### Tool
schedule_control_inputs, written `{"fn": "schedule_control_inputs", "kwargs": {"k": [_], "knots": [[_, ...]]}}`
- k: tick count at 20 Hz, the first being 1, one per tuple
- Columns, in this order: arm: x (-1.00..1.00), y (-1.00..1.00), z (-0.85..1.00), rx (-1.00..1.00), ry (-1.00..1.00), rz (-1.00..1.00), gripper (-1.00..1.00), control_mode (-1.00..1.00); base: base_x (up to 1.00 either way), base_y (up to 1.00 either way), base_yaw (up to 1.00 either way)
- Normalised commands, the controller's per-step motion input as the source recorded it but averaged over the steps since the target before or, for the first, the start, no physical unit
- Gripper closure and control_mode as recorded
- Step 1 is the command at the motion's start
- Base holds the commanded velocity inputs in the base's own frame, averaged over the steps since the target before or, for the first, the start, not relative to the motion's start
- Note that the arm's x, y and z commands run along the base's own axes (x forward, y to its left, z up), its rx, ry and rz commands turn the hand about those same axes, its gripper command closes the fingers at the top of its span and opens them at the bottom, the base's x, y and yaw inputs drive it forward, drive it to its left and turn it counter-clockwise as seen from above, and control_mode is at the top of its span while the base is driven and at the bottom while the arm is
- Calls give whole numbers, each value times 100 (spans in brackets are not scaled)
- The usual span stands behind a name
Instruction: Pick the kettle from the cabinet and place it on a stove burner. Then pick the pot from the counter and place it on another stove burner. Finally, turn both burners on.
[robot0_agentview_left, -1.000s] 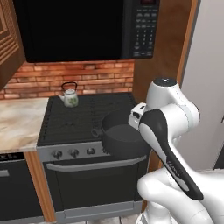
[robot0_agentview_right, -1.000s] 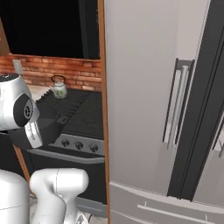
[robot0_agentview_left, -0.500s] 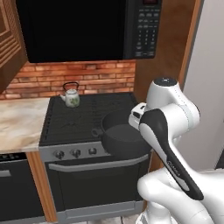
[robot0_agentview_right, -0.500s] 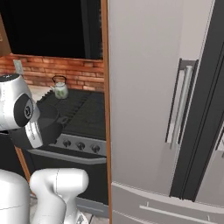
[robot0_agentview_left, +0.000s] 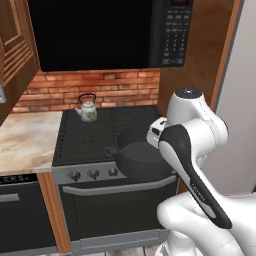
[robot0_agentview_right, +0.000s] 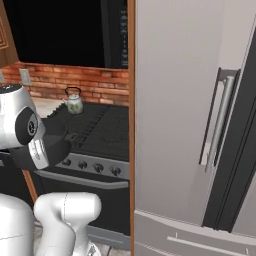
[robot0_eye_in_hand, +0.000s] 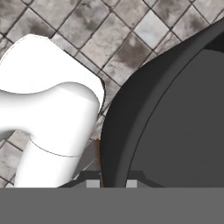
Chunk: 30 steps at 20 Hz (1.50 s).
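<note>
The whitish kettle (robot0_agentview_left: 89, 111) (robot0_agentview_right: 74, 102) stands upright on the back left burner of the black stove (robot0_agentview_left: 82, 142) (robot0_agentview_right: 105, 125). My gripper (robot0_eye_in_hand: 112, 183) is shut on the rim of the dark pot (robot0_eye_in_hand: 175, 109), the rim pinched between both fingertips. The pot (robot0_agentview_left: 140, 157) (robot0_agentview_right: 54, 139) hangs level at the stove's front right, reaching past the front edge, with floor tiles below it in the hand view. The wooden cabinet (robot0_agentview_left: 12, 50) is at the upper left. The beige counter (robot0_agentview_left: 22, 145) lies left of the stove.
A black microwave (robot0_agentview_left: 95, 30) hangs over the stove, before a brick wall. Steel knobs (robot0_agentview_left: 92, 174) line the stove front. A tall wooden panel (robot0_agentview_right: 131, 100) and a grey fridge (robot0_agentview_right: 190, 125) close off the right side.
The whole picture has shifted slightly, so the base has moved a little. The pot stays in the shut gripper at about the same place in view.
</note>
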Motion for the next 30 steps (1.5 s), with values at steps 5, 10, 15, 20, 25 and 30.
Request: {"fn": "schedule_control_inputs", "kwargs": {"k": [5, 10, 15, 20, 25, 30], "knots": [[0, 0, 0, 0, 0, 0, 100, 100, 37, 2, 0], [0, 0, 0, 0, 0, 0, 100, 100, 38, 0, 0], [0, 0, 0, 0, 0, 0, 100, 100, 34, 0, 0], [0, 0, 0, 0, 0, 0, 100, 100, 26, 1, 0], [0, 0, 0, 0, 0, 0, 100, 100, 30, 4, 0], [0, 0, 0, 0, 0, 0, 100, 100, 40, 2, 1]]}}
